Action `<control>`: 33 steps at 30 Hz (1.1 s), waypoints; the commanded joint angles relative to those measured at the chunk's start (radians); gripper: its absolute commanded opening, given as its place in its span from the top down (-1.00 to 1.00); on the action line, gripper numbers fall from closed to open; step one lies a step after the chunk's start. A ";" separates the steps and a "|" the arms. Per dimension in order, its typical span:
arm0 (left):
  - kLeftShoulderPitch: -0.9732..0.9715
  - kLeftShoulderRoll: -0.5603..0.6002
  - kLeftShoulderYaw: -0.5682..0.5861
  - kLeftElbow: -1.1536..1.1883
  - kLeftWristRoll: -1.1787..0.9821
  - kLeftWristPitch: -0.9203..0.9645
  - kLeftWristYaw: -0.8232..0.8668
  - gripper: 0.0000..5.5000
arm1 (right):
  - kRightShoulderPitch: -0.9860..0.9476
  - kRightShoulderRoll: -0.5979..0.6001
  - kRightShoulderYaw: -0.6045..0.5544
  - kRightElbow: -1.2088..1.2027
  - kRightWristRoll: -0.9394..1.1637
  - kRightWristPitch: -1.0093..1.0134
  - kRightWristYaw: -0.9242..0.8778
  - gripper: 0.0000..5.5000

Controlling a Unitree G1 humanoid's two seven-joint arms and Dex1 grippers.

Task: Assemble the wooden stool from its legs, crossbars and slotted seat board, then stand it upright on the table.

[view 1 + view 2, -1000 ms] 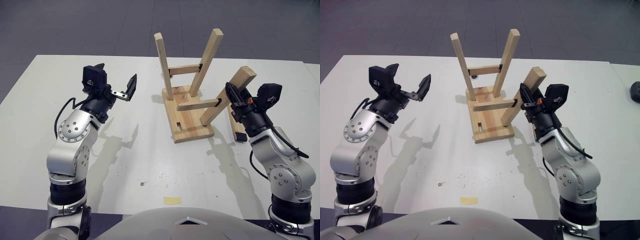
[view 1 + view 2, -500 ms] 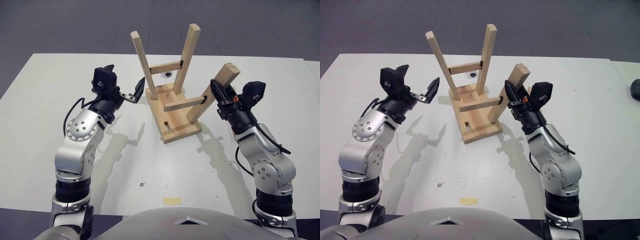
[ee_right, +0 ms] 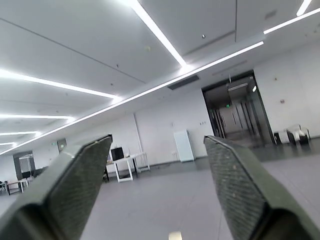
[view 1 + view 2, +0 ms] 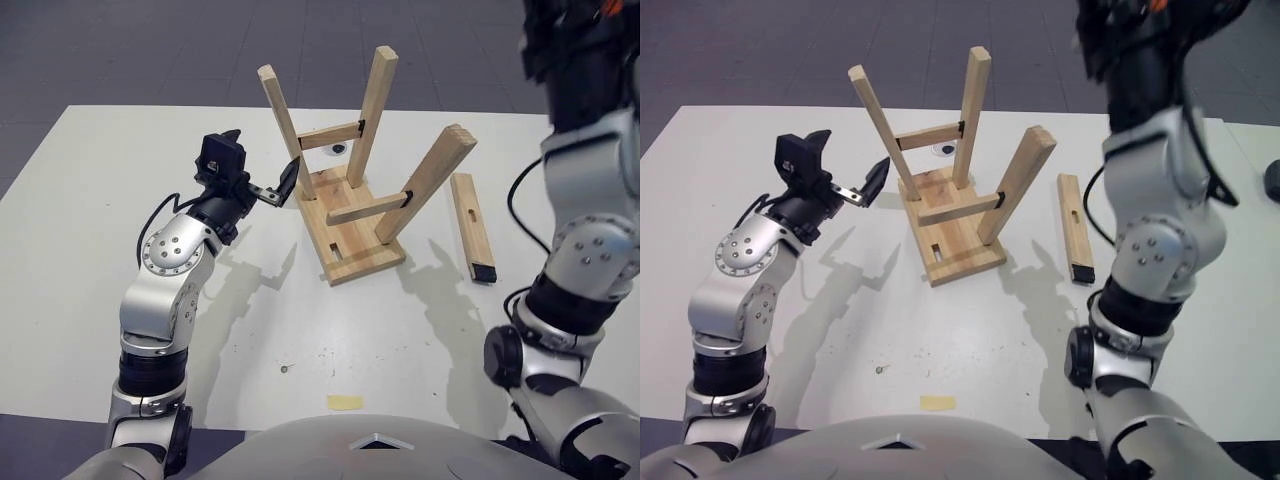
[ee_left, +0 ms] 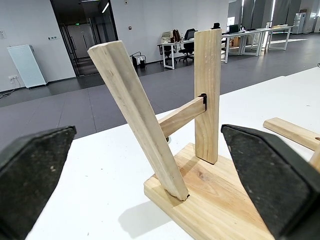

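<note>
Stool [image 4: 365,208] inverted mid-table [image 4: 80,200], seat board [image 4: 362,262] down, three legs up. Loose leg [image 4: 472,225] flat on right, near stool. Left gripper [image 4: 262,178] spread wide near rear leg [image 4: 281,135]. Right gripper [image 3: 160,190] spread, high above table. Wood probably rigid, light: grasp loose leg mid-length.

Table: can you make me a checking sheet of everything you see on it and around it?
Surface: white table.
Job's things: stool upside down, three legs and two crossbars fitted; loose leg lying flat to its right.
Clutter: yellow scrap near the front edge.
Hands: left hand open, close to the stool; right hand open, up high.
Cables: black cable by the left arm.
Surroundings: dark floor; office desks far off.
</note>
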 commanded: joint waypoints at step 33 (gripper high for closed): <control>-0.004 -0.081 0.076 0.039 0.058 -0.030 0.103 -0.96 | 0.550 -0.257 -0.006 0.286 -0.180 0.220 0.242 -0.96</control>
